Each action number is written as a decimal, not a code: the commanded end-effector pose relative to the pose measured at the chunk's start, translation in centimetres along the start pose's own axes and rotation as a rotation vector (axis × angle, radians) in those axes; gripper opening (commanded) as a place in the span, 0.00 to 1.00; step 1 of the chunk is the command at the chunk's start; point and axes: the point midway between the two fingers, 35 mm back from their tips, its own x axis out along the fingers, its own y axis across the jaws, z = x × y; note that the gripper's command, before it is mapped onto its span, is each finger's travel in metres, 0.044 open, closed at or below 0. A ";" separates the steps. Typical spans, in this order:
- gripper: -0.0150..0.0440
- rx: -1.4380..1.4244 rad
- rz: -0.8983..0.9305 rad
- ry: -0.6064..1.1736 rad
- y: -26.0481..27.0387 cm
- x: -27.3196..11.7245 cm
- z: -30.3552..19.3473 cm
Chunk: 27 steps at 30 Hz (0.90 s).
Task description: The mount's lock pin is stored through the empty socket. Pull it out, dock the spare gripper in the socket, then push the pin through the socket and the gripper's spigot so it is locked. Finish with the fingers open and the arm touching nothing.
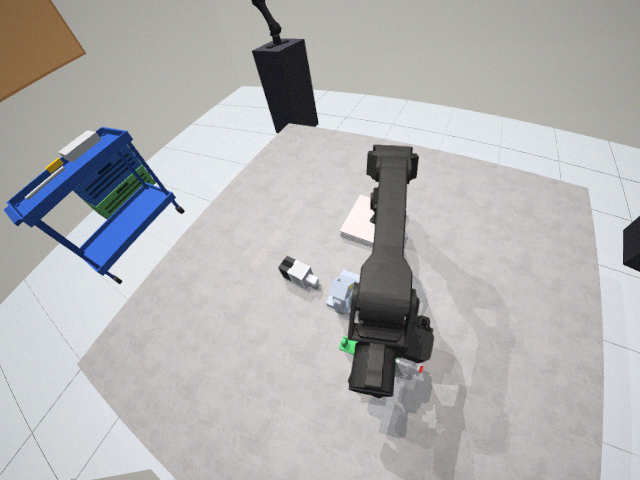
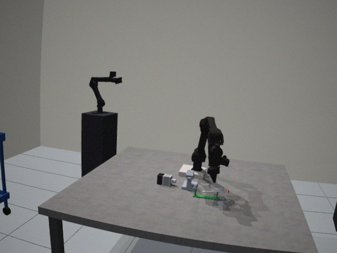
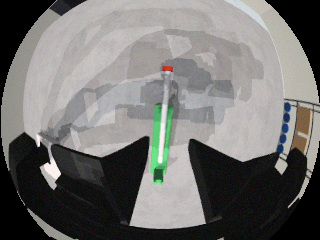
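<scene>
Two dark fingers of the gripper (image 2: 214, 182) (image 3: 169, 142) stand apart with nothing between them, above the table near the green rack (image 1: 347, 345) (image 2: 205, 196) (image 3: 156, 135). Along the rack, raised off its base strip, lies the lock pin (image 1: 408, 366) (image 2: 215, 191) (image 3: 164, 112), a pale rod whose red end sticks out past the rack. Near the rack stands the pale blue mount (image 1: 341, 291) (image 2: 189, 181), its socket without the spare gripper. Farther from the rack, beyond the mount, the spare gripper (image 1: 298, 272) (image 2: 165, 179) lies on the table (image 1: 232, 335) (image 2: 130, 201), apart from the mount, spigot toward it.
</scene>
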 end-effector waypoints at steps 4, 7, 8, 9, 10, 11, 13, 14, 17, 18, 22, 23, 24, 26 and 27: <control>0.56 -0.002 0.003 0.006 0.3 2.5 -0.5; 0.56 -0.002 0.003 0.006 0.3 2.9 -0.6; 0.56 -0.002 0.003 0.006 0.2 3.1 -0.6; 0.56 -0.002 0.003 0.006 0.2 3.2 -0.6; 0.56 -0.002 0.003 0.006 0.2 3.4 -0.6; 0.56 -0.002 0.003 0.006 0.2 3.6 -0.6; 0.56 -0.002 0.003 0.006 0.2 3.9 -0.7; 0.56 -0.002 0.003 0.006 0.2 4.1 -0.7; 0.56 -0.002 0.003 0.006 0.2 4.6 -0.8; 0.56 -0.002 0.003 0.006 0.2 4.7 -0.8; 0.56 -0.002 0.003 0.006 0.2 5.4 -0.9; 0.56 -0.002 0.003 0.006 0.2 5.5 -0.9; 0.56 -0.002 0.003 0.006 0.2 5.7 -0.9; 0.56 -0.002 0.003 0.006 0.2 6.0 -1.0; 0.56 -0.002 0.003 0.006 0.2 6.2 -1.0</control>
